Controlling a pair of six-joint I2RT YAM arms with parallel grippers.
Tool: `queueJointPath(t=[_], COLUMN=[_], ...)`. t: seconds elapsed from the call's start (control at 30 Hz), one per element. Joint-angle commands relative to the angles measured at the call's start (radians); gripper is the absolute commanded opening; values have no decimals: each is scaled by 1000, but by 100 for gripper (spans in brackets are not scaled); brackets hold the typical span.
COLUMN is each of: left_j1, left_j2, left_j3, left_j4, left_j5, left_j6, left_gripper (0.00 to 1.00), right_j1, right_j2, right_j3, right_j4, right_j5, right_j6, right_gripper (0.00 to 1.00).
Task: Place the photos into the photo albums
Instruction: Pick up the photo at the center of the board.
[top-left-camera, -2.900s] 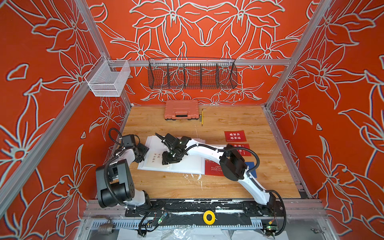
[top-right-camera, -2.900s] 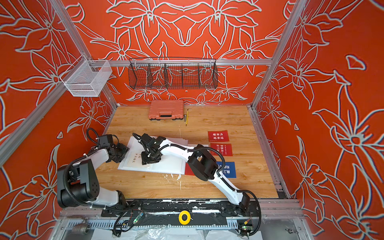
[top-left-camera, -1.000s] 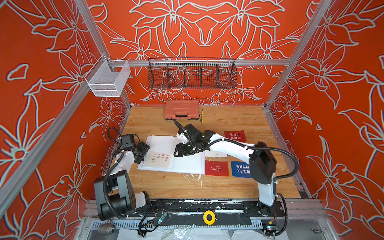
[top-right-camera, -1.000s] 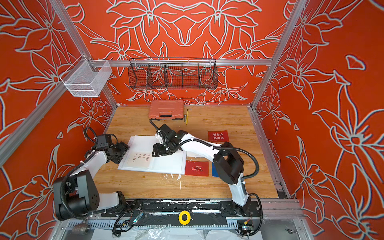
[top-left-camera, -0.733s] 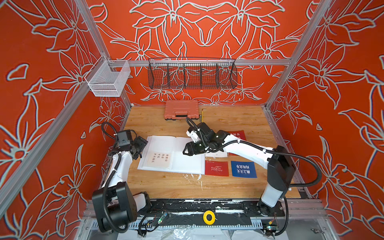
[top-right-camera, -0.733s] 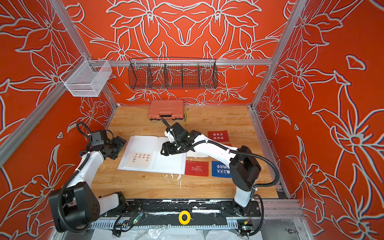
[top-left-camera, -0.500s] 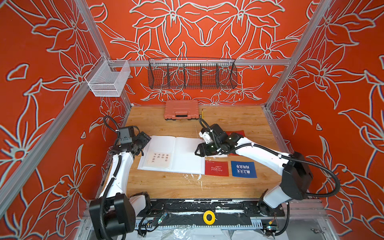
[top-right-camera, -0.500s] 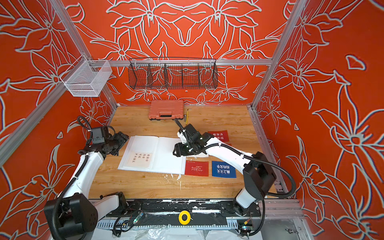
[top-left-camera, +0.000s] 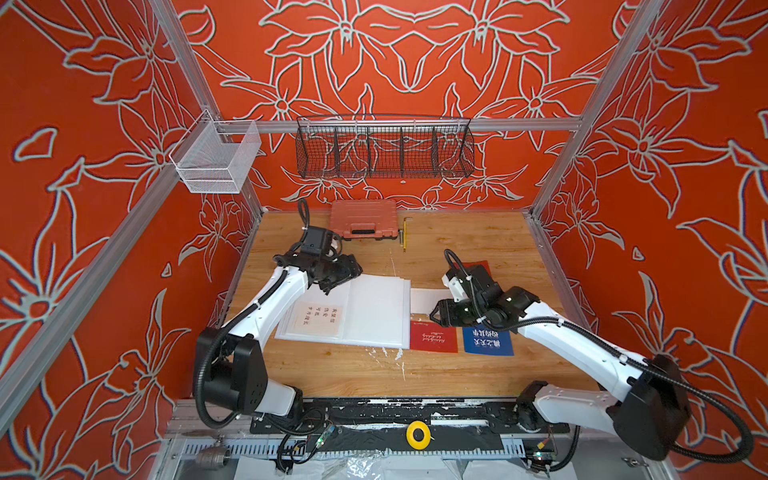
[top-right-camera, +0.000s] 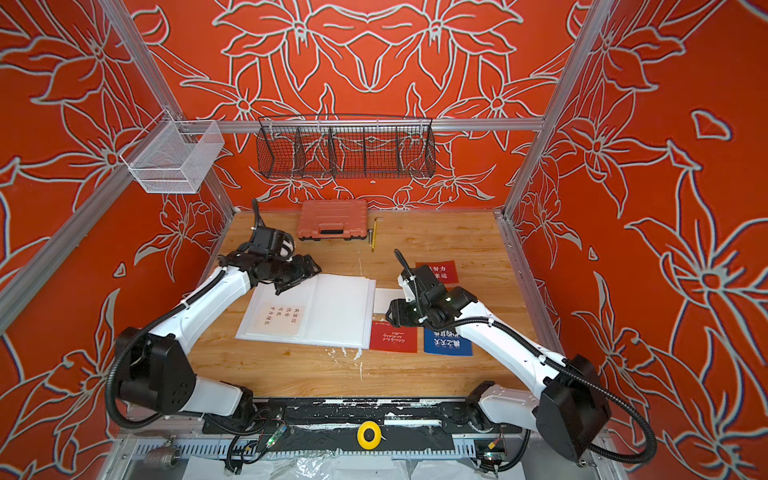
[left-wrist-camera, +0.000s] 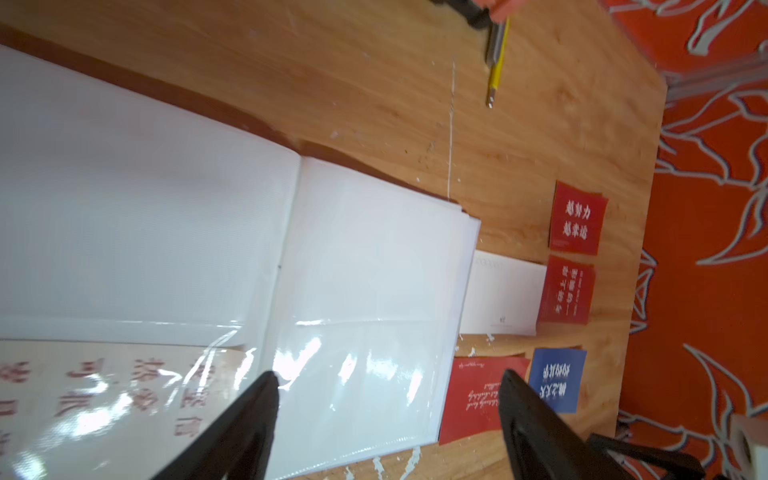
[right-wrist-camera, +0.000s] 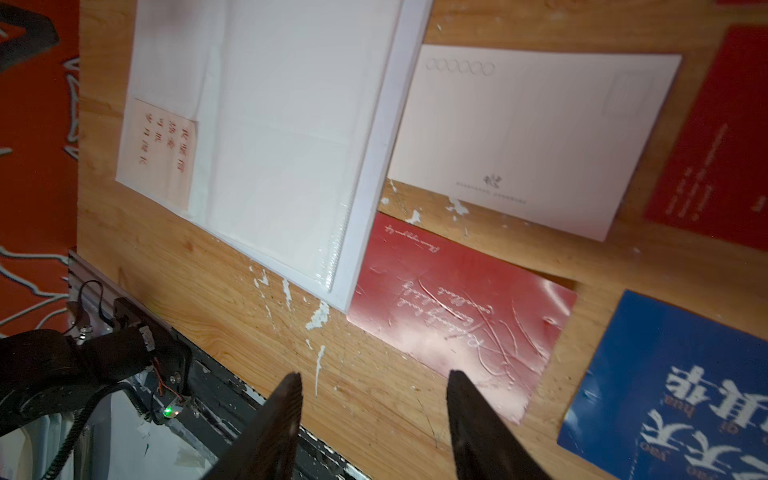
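Cards were counted at six: three red, one blue and two white. One white card (top-left-camera: 322, 318) was found already sleeved in the single open album (top-left-camera: 374, 309), in the pocket lying base-ward of the left jaws. The other pockets in view were seen empty.

Five cards lay loose on the worktop (top-left-camera: 415, 374), all past the album's outer edge from the left jaws and gathered about the right jaws. The right jaws were held apart with nothing between them, poised above the plain white card (right-wrist-camera: 532, 137) and the red script card (right-wrist-camera: 461, 311). The script card lay just ahead of and below their tips, at the album's corner. Its long axis ran outward from the album's edge and was judged roughly in line with the way those jaws pointed.

The blue card (right-wrist-camera: 673, 386) lay just beside it, further from the album. A second red card (left-wrist-camera: 567, 295) and a third red card (left-wrist-camera: 577, 218) lay beyond the white one.

The left jaws were likewise spread wide and empty over the album's far page. Contact with the page could not be told. The right arm (top-left-camera: 573, 345) was judged the nearer for any loose card. One orange case (top-left-camera: 363, 218) stood well behind both pairs of jaws.
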Motion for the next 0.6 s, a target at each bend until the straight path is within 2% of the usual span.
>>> queueJointPath(t=[0.0, 0.2, 0.57], left_j1=[-88, -248, -462], left_j2=[56, 130, 279], left_j3=[28, 29, 46], left_j4=[-50, -5, 103], left_j5=[56, 95, 158], left_j6=[33, 7, -76], left_gripper=[81, 78, 69], right_j1=[-28, -92, -164], right_j2=[-50, -82, -58], right_j3=[-63, -156, -279], right_j4=[-22, -5, 100], right_j5=[23, 2, -71], right_j6=[44, 69, 91], right_gripper=[58, 58, 57])
